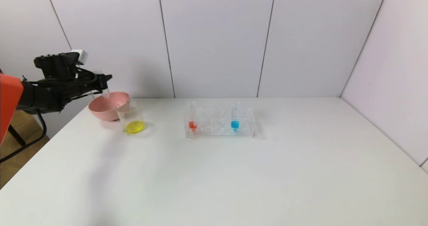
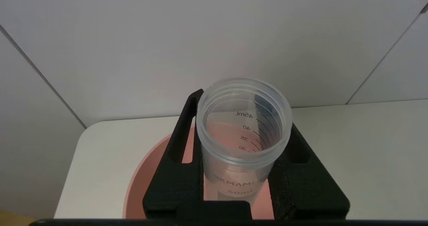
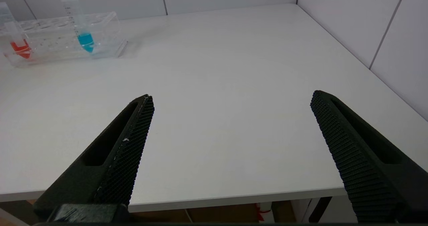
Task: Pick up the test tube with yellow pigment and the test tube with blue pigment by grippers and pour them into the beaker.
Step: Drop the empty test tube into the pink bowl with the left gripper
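My left gripper point(image 1: 104, 81) is at the table's far left, shut on a clear graduated test tube point(image 1: 106, 93) that hangs over the pink bowl. In the left wrist view the jaws point(image 2: 244, 119) clamp this tube point(image 2: 242, 135) just below its open mouth, and no liquid shows in it. The beaker point(image 1: 131, 118) stands next to the bowl with yellow liquid at its bottom. The test tube with blue pigment point(image 1: 235, 118) stands upright in the rack, also in the right wrist view point(image 3: 80, 25). My right gripper point(image 3: 232, 97) is open and empty above the table's near edge, out of the head view.
The pink bowl point(image 1: 106, 108) sits under the held tube, seen also in the left wrist view point(image 2: 147, 172). The clear rack point(image 1: 214, 121) at mid-table also holds a red-liquid tube point(image 1: 192, 119). Walls close the back and right sides.
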